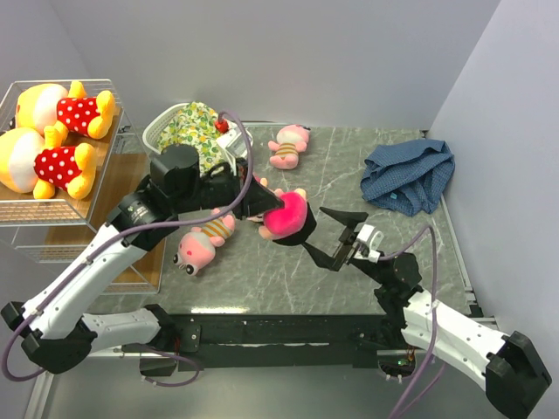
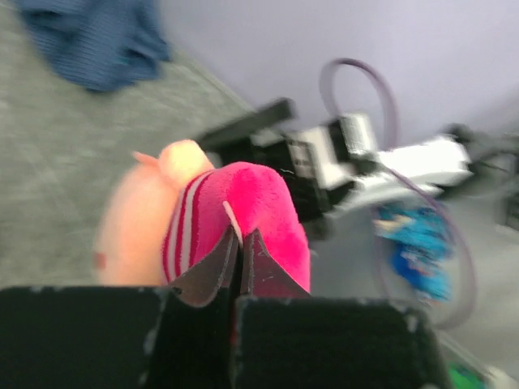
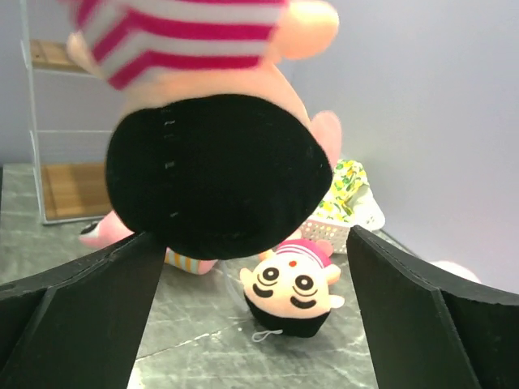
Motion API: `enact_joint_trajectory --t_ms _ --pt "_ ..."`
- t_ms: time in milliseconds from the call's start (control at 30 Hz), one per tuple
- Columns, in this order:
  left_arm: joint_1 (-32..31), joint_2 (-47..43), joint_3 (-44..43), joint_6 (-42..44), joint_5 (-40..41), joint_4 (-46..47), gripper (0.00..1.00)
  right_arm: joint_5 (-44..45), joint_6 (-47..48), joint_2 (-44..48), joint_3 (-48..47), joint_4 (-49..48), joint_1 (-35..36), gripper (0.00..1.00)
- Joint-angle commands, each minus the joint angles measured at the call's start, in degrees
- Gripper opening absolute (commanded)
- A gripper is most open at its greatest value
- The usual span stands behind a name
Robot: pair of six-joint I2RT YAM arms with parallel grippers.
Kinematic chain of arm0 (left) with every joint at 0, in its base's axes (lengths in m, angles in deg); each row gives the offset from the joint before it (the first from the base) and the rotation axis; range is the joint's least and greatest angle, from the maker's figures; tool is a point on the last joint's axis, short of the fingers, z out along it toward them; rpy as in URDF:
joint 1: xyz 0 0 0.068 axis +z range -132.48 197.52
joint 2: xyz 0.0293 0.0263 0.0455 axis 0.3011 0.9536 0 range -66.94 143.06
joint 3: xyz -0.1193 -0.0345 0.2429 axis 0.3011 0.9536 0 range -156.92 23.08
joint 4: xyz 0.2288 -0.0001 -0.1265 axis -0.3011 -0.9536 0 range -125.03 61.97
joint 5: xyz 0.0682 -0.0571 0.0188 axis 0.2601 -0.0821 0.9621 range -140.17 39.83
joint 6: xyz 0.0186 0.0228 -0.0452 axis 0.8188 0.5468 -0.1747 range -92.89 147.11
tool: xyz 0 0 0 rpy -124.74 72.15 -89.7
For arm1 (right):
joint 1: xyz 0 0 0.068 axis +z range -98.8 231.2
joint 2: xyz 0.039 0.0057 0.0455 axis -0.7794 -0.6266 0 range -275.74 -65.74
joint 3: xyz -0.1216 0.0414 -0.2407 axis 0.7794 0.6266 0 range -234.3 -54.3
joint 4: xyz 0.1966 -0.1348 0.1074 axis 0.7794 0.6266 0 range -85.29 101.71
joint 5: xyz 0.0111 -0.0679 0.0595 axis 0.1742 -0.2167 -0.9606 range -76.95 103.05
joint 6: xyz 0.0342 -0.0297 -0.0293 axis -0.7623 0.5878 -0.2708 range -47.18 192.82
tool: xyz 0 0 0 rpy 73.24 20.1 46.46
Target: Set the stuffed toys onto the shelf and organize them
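Overhead and wrist views, two-arm toy sorting. The grey marble-patterned table [image 1: 349, 271] carries the shelf [image 1: 122, 170] at its far left. Two yellow bears [image 1: 39, 109] in red dotted shirts lie side by side on its top tier. A blue checked cloth [image 1: 410, 175] is heaped at the far right. A white basket [image 1: 157, 131] holding a floral cloth [image 1: 196, 127] stands just right of the shelf.

At centre, the left gripper [image 1: 266, 205] is clamped on the hot-pink trousers of a doll [image 1: 286, 214] in a striped shirt, held above the table. The doll's black-haired head hangs towards the right gripper [image 1: 336, 236]. That gripper's fingers are spread wide and the head sits just ahead of their gap, untouched.

Two pink plush animals lie on the table, one far centre [image 1: 288, 144] and one near left [image 1: 199, 246]. A second doll [image 3: 292, 292], with a black-haired head, lies beside the basket.
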Motion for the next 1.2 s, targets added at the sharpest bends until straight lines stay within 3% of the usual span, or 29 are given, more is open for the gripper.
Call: enact_joint_trajectory --t_ms 0,167,300,400,600,900,1167 --pt "-0.05 3.09 -8.59 14.44 18.54 -12.27 0.01 4.75 -2.65 3.00 -4.19 2.03 0.19 1.00" --pt "-0.13 8.45 -16.07 24.89 36.56 -18.79 0.01 10.36 -6.24 5.21 -8.75 13.26 0.11 1.00" --pt "-0.48 10.39 -15.39 32.98 59.45 -15.65 0.01 15.56 -10.73 3.63 -12.71 19.43 0.19 1.00" --pt "-1.10 10.92 -12.93 41.07 70.39 -10.57 0.01 17.93 -13.37 2.66 -14.04 21.20 0.19 1.00" --pt "-2.59 9.51 -10.37 50.49 80.44 -4.30 0.01 21.10 -13.82 3.53 -12.28 18.21 0.11 1.00" --pt "-4.97 9.08 -10.64 48.21 92.49 -15.63 0.01 21.19 -11.27 3.89 -13.24 20.85 0.11 1.00" --pt "-0.77 5.03 0.96 56.29 96.98 -5.27 0.01 19.34 -10.65 4.24 -13.33 21.19 0.11 1.00"
